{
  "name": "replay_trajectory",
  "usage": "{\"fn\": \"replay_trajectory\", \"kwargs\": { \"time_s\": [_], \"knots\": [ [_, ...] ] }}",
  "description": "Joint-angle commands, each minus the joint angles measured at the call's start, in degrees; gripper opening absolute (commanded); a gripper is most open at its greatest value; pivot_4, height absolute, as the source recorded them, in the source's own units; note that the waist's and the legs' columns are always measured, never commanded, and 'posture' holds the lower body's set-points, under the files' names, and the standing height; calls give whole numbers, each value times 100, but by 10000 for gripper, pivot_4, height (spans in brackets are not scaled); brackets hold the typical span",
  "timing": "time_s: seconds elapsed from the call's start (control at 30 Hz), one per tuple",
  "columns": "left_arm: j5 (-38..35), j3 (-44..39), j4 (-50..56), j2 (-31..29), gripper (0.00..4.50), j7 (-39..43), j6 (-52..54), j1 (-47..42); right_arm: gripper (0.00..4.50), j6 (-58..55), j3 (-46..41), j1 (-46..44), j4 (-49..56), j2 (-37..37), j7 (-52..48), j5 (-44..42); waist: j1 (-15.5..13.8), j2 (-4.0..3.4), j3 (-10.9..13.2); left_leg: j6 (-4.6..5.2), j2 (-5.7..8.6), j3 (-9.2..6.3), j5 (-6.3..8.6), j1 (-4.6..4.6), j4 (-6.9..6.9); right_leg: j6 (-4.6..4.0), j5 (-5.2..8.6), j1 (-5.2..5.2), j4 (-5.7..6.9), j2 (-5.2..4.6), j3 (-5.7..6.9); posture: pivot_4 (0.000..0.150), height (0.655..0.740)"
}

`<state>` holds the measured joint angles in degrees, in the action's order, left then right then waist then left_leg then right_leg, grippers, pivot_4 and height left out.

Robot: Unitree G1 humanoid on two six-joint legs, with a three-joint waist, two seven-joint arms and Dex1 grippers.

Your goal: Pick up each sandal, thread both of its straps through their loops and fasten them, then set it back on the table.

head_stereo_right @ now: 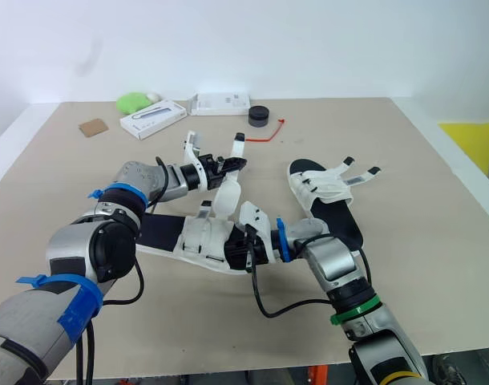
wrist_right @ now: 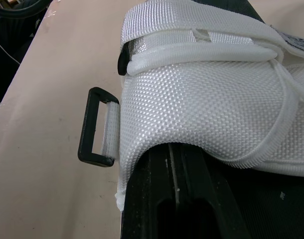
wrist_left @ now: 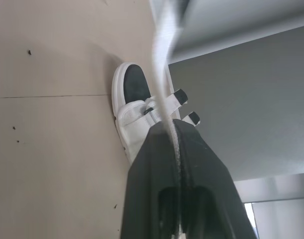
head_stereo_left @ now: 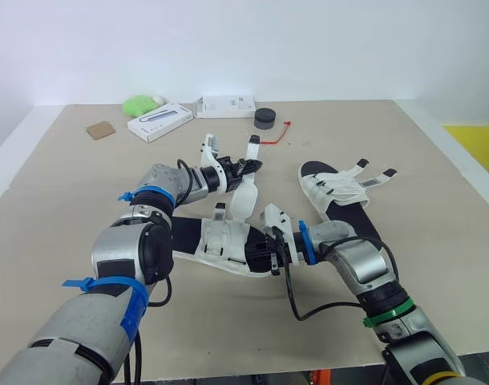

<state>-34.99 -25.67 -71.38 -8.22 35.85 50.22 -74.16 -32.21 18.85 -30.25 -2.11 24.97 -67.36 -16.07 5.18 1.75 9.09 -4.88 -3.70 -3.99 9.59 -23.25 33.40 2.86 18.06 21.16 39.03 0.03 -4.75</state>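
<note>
No lettering is reading clearly anywhere on the table. Dark print is showing on the flat white box (head_stereo_left: 225,106) at the far edge and on the white carton (head_stereo_left: 159,121) beside it, too small to make out. Grey tags on the far sandal (head_stereo_left: 329,191) are carrying marks too fine to read; the near sandal (head_stereo_left: 220,241) and its raised strap (head_stereo_left: 244,199) are offering nothing legible.

I log on beige surface (head_stereo_left: 52,184): near sandal (head_stereo_left: 220,241), far sandal (head_stereo_left: 337,196), angled white box (head_stereo_left: 159,121), straight white box (head_stereo_left: 226,106), green lump (head_stereo_left: 140,104), black puck (head_stereo_left: 264,118).
</note>
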Motion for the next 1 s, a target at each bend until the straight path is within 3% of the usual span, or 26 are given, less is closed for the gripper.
{"fn": "replay_trajectory", "kwargs": {
  "time_s": [0.03, 0.1, 0.23, 0.37, 0.5, 0.7, 0.93, 1.0],
  "knots": [
    [1, 210, 634, -79, 396, 792, 191, -188, 0, -300, 431, 300, -267, -53, 13, 126, 1, 0, 2, 0, 0, 0, 0, 0, 0, 0, 0, 0, 0, 0, 0, 1500, 7400],
    [-36, 477, 1220, -99, 396, 1287, 393, -51, 0, -315, 429, 322, -239, -49, 17, 120, 5, -1, 4, -2, 0, 0, -1, -3, 0, 0, 0, 2, 0, 0, 0, 1500, 7400],
    [-281, 1225, 3417, -259, 396, 2145, 898, 862, 0, -339, 417, 388, -168, -26, 21, 108, 32, -14, 12, -8, -1, 2, -4, -3, -3, -1, -1, 2, 2, 0, -5, 1500, 7400],
    [-201, 2125, 5918, -745, 396, 2906, 320, 2360, 0, -353, 408, 422, -138, -9, 10, 106, 35, -20, 9, -32, -2, 3, -13, -1, -8, -3, -1, 2, 3, -1, -9, 1500, 7400],
    [-154, 2423, 7295, -1189, 396, 3457, -559, 3319, 0, -348, 417, 424, -136, 5, -27, 104, 0, -16, 10, -67, -3, 5, -10, 1, -3, -5, 2, -9, 1, -6, -11, 1500, 7400],
    [276, 2808, 8357, -1593, 396, 4282, -2542, 4199, 0, -311, 487, 349, -216, -11, -111, 121, -12, -10, 13, -64, -3, 5, -8, 1, 2, -1, 4, -7, 1, -6, -12, 1500, 7400],
    [888, 3262, 8024, -2070, 396, 5575, -5226, 4836, 0, -252, 538, 228, -353, -60, -187, 154, -18, -8, 14, -53, -3, 6, -2, -4, 2, -7, 11, -3, 1, -6, -11, 1500, 7400],
    [995, 3388, 7765, -2165, 6128, 5665, -6043, 4848, 0, -242, 547, 222, -363, -56, -199, 157, -21, -7, 12, -50, -3, 6, 0, -5, 3, -6, 12, -4, 1, -6, -11, 1500, 7400]
  ]
}}
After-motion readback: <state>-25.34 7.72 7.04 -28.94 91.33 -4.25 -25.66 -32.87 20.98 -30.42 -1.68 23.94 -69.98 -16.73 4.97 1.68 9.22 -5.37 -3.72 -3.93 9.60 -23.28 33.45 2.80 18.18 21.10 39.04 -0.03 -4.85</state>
